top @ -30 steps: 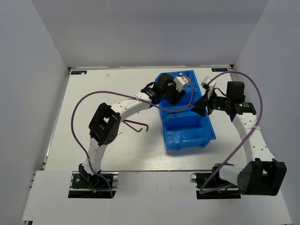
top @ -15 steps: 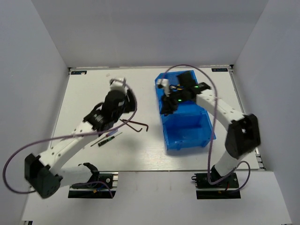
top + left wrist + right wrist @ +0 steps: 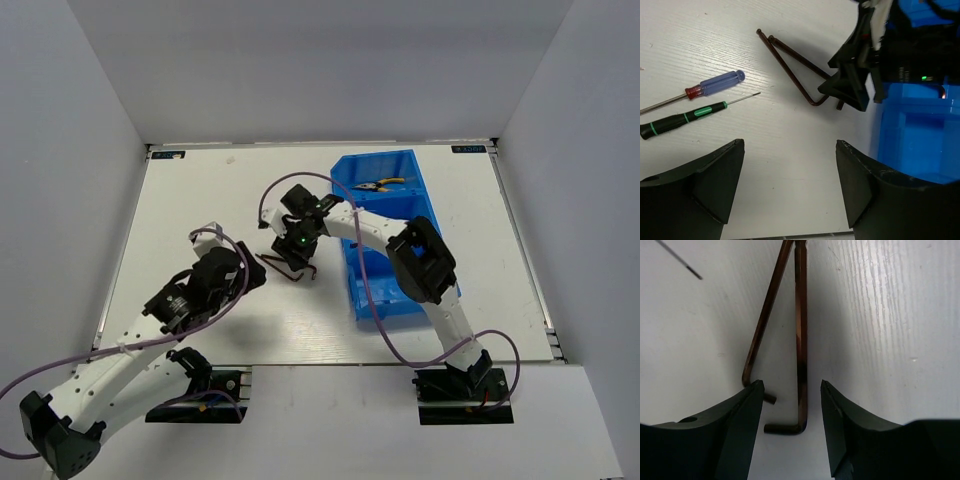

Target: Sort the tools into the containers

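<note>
Two dark brown L-shaped hex keys (image 3: 801, 340) lie on the white table just left of the blue containers (image 3: 400, 290). My right gripper (image 3: 791, 387) is open, low over them, and its jaws straddle the bent end of one key without closing on it. In the top view that gripper (image 3: 290, 255) reaches leftward from the bins. My left gripper (image 3: 790, 165) is open and empty over bare table. Ahead of it lie a blue-handled screwdriver (image 3: 715, 85) and a black, green-banded one (image 3: 682, 120). Yellow-handled pliers (image 3: 385, 184) rest in the far compartment.
The right arm (image 3: 420, 260) crosses over the middle and near compartments. The left arm (image 3: 140, 340) lies along the near left of the table. White walls enclose the table on three sides.
The right gripper left the bin and swung left down over the hex keys. The left arm drew back toward the near left, covering the screwdrivers in the top view.
</note>
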`<state>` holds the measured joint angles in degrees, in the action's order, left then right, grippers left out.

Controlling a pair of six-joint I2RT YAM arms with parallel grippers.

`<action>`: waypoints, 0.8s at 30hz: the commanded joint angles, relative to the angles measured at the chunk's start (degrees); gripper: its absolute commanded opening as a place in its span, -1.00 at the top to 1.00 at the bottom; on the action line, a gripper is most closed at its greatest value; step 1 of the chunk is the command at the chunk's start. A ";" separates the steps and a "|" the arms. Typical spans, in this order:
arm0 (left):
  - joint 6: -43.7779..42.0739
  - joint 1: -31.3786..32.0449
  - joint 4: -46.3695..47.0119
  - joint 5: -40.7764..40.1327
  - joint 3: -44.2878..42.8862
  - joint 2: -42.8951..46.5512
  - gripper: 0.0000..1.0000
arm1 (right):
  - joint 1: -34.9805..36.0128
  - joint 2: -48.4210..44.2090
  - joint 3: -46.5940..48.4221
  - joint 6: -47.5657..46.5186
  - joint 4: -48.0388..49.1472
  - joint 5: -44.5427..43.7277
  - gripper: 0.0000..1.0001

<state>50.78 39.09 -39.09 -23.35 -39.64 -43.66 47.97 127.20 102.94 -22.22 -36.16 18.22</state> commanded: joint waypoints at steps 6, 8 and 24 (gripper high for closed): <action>2.39 -0.16 -3.27 -0.46 0.53 4.02 -0.68 | 2.31 1.91 0.34 -1.07 3.29 -8.28 -0.11; 2.39 -0.16 -3.27 0.14 0.53 4.02 -0.68 | 2.92 1.74 -2.03 -2.30 5.12 -11.26 -0.08; -0.07 -0.16 6.22 7.17 0.00 -9.95 -0.43 | 1.87 -1.60 -8.46 -1.44 1.64 -6.98 1.00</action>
<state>51.70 39.09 -36.10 -18.98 -39.46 -51.94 50.59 126.23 96.44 -25.10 -27.07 9.54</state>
